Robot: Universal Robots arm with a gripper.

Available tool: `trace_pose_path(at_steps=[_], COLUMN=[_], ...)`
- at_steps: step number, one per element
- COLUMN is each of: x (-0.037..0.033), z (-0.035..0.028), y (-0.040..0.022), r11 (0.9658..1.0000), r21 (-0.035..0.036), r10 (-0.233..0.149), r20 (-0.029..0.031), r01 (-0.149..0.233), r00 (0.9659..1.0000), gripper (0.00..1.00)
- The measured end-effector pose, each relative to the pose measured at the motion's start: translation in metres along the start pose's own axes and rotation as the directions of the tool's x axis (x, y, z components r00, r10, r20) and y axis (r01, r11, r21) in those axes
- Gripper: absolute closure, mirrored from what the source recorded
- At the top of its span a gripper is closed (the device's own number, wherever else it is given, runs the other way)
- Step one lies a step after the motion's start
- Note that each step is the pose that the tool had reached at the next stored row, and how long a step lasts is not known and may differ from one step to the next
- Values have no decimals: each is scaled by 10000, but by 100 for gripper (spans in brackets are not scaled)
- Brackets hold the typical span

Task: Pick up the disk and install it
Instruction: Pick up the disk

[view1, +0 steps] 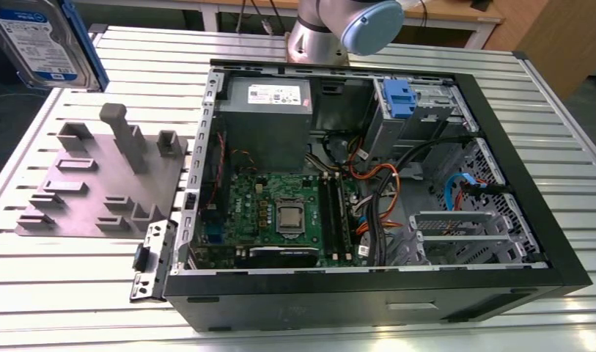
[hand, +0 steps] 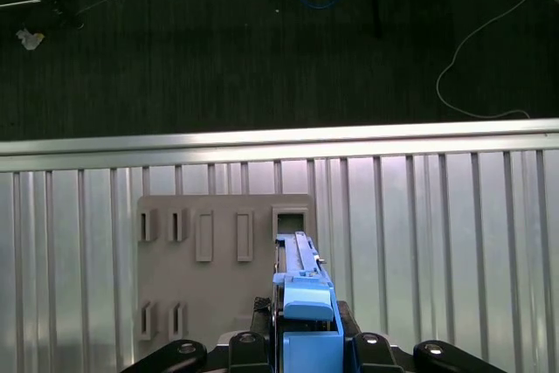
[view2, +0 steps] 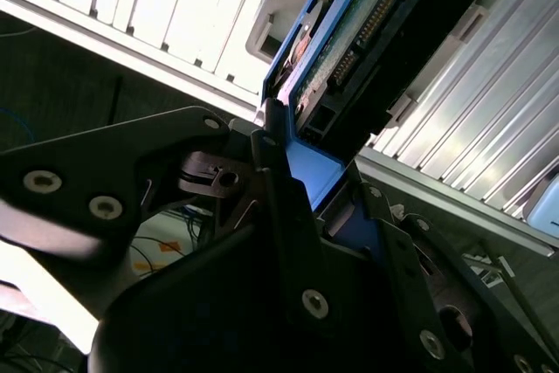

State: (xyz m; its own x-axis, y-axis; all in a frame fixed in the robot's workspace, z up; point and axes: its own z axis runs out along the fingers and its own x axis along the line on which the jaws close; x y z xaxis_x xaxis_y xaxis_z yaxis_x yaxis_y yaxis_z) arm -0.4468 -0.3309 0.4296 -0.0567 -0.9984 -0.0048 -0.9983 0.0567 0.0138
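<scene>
Blue-framed disk (view1: pixel 34 40) in gripper (hand: pixel 307 347), above table (hand: pixel 437 242) edge

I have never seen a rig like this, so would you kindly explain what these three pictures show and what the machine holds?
This is one robot arm with a clamp-like end effector. The exterior view comes from a camera off the arm; both wrist views come from cameras riding near its wrist. On the slotted metal table sit an open computer case and a grey fixture plate with slots. The end effector is shut on the disk, a hard drive in a blue bracket, held clear of the table at the exterior view's left.
</scene>
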Motion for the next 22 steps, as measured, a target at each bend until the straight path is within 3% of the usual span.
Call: trace_pose_path(at_steps=[22], x=[-1], z=[-226], y=[3], r11=[10000], r21=[0], r10=[0], r20=[0], r01=[0], r00=[10000], gripper=[64])
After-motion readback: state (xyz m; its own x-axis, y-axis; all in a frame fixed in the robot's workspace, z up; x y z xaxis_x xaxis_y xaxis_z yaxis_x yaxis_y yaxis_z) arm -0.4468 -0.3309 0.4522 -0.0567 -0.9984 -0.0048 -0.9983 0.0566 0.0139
